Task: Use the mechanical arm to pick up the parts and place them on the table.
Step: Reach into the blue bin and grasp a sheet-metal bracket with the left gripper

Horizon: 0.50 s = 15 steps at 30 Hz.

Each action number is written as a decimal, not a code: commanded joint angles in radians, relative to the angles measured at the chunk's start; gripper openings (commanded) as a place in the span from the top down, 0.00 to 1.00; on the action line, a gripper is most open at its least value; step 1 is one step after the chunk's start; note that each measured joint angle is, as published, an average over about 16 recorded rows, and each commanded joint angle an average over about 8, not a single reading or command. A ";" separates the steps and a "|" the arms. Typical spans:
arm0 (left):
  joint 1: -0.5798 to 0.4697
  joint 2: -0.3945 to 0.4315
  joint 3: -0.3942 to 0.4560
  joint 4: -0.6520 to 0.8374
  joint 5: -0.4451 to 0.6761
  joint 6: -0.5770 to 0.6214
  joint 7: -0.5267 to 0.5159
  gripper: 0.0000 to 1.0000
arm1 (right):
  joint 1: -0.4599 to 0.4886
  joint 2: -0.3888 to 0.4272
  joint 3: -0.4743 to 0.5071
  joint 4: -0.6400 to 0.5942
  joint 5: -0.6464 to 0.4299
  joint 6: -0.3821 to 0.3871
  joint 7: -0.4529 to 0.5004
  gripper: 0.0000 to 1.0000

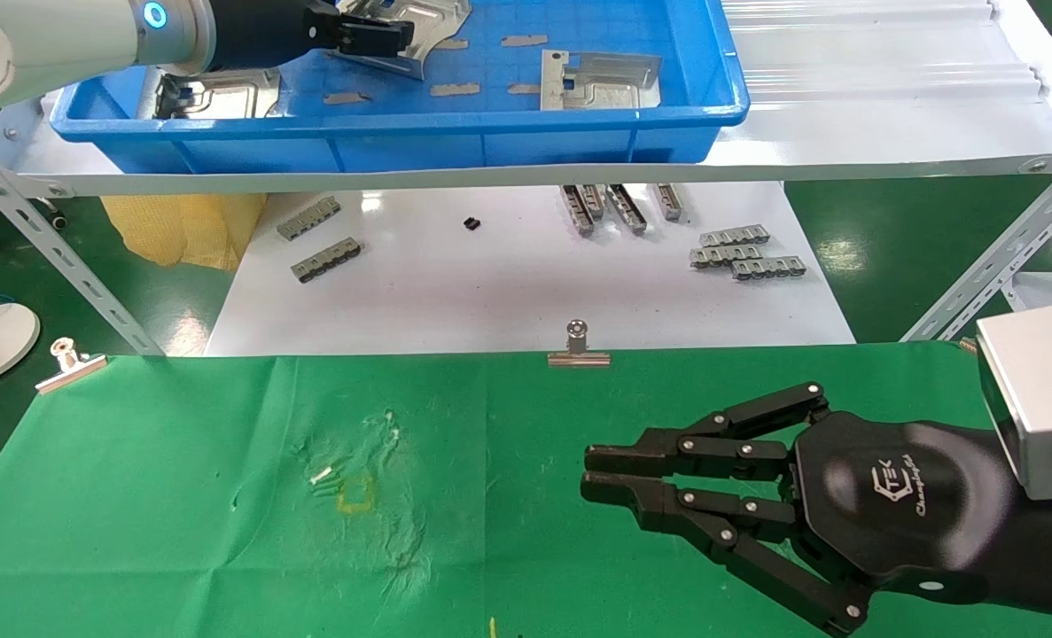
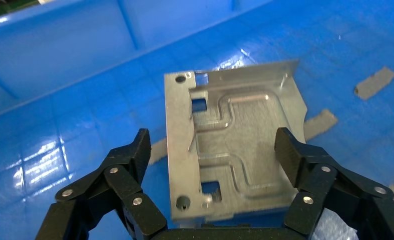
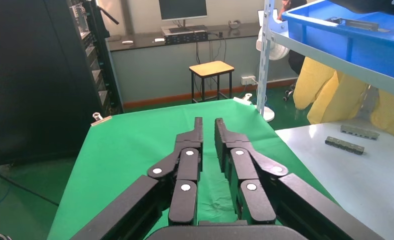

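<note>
My left gripper (image 1: 393,37) reaches into the blue bin (image 1: 401,120) on the shelf. In the left wrist view it (image 2: 212,140) is open, with its fingers on either side of a silvery stamped part (image 2: 244,150). One fingertip (image 2: 289,150) is at the part's edge and the other stands clear of it. That part (image 1: 437,22) looks tilted in the head view. Two more parts lie in the bin, one at the right (image 1: 601,80) and one at the left (image 1: 215,93). My right gripper (image 1: 589,470) (image 3: 208,122) hovers over the green table (image 1: 180,496), empty, with only a narrow gap between its fingers.
Thin grey strips (image 1: 455,89) lie on the bin floor. The bin stands on a white metal shelf (image 1: 845,133) with slotted legs (image 1: 74,266). Below it a white board (image 1: 526,292) holds grey ridged bars (image 1: 747,252). Binder clips (image 1: 579,346) hold the cloth's far edge.
</note>
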 commanded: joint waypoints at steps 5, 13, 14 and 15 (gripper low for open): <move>-0.007 -0.005 0.014 -0.001 0.008 0.041 0.008 1.00 | 0.000 0.000 0.000 0.000 0.000 0.000 0.000 0.00; -0.012 -0.007 0.011 0.013 -0.007 0.054 0.031 1.00 | 0.000 0.000 0.000 0.000 0.000 0.000 0.000 0.00; -0.011 -0.007 0.010 0.014 -0.009 0.050 0.033 1.00 | 0.000 0.000 0.000 0.000 0.000 0.000 0.000 0.00; -0.011 -0.007 0.009 0.016 -0.011 0.047 0.035 1.00 | 0.000 0.000 0.000 0.000 0.000 0.000 0.000 0.00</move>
